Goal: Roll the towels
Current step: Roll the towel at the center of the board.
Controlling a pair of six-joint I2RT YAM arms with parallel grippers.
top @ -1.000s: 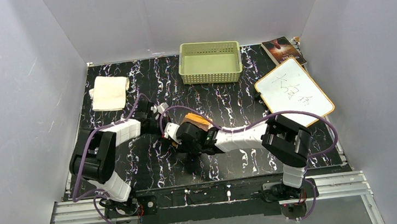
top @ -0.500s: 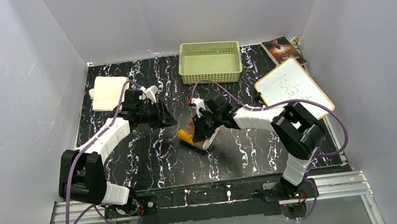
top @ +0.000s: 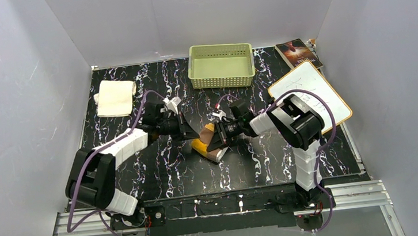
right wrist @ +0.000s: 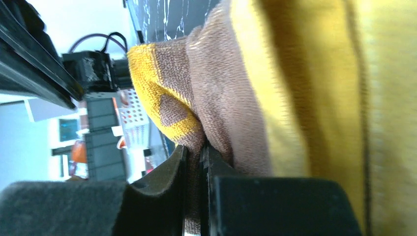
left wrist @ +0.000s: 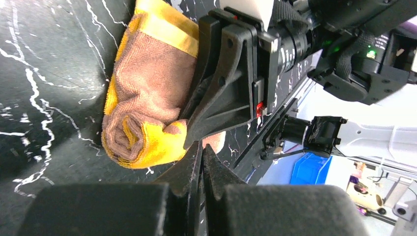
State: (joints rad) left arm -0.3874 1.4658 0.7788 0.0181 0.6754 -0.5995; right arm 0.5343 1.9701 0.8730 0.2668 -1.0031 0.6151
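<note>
On my overhead feed the mustard-and-brown towel (top: 205, 147) lies on the black marbled tabletop (top: 160, 175), just toward six o'clock from its middle. It is wound into a short, fat roll. The left wrist feed shows the spiral of brown and yellow layers at the roll's end (left wrist: 129, 137).

The right pincer (top: 219, 138) comes in from the roll's two o'clock. It is closed down on a fold of the cloth, and in its own camera I see brown terry nipped between the two dark fingers (right wrist: 178, 169), with the yellow band filling the right side of the picture.

The left pincer (top: 191, 136) sits at the roll's ten o'clock. Its fingers (left wrist: 194, 169) are pressed together, and I see no cloth between them. Their tips rest just beside the yellow corner and the right pincer's black housing.

The cream towel (top: 116, 98) lies folded at ten o'clock on the tabletop, well apart from both arms. A pale green basket (top: 222, 82) stands at twelve o'clock, a book (top: 297, 53) at one o'clock, and a whiteboard with an orange rim (top: 309, 98) at two o'clock.
</note>
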